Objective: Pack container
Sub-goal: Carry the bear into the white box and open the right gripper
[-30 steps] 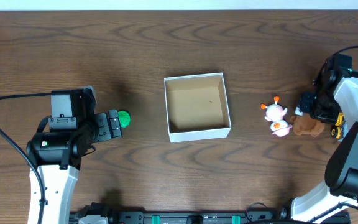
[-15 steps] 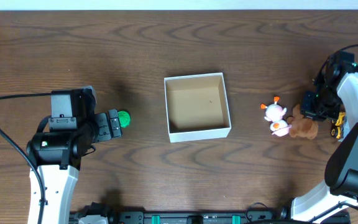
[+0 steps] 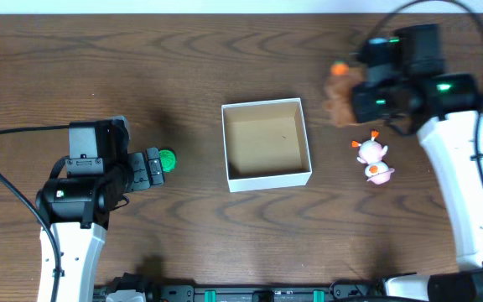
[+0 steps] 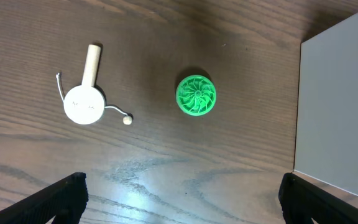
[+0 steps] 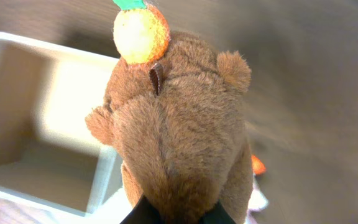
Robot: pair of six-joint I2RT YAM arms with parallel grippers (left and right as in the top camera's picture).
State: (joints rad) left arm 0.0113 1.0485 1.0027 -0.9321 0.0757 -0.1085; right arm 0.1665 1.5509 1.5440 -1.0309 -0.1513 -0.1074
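well, right end effector (image 5: 176,215) closed around brown plush toy (image 5: 173,137).

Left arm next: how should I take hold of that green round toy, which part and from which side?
Grip the green round toy across its rim, coming straight down from above. It lies flat and circular, so any two opposite edges should serve. The white drum toy and the container stand clear of it, leaving room on both sides. The left claw is open.
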